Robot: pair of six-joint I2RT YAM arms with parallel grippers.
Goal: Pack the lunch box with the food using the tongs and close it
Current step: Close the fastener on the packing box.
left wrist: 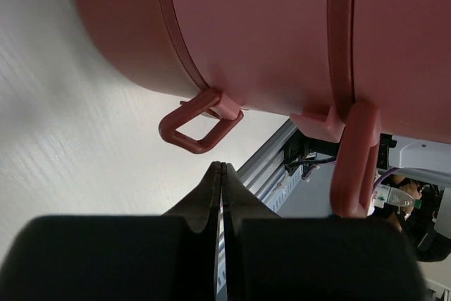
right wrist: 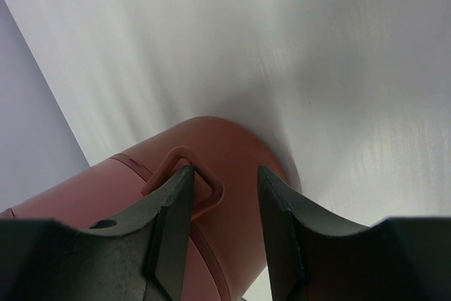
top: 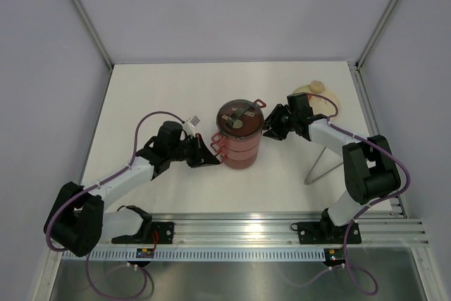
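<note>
Dark-red, the lunch box point(top: 238, 139) stands stacked mid-bench point(top: 162, 89), its axis upright, between the two arms. The right end effector point(right wrist: 224, 227) is half open, its jaws on either side of a small side handle point(right wrist: 184, 177) without clamping it; the box lies straight ahead of it. The left end effector point(left wrist: 221, 189) is closed on nothing, just beside a lower handle point(left wrist: 199, 126) on the opposite side. Both sit about equally near. The tongs point(top: 320, 166) lie well apart, by the right arm.
</note>
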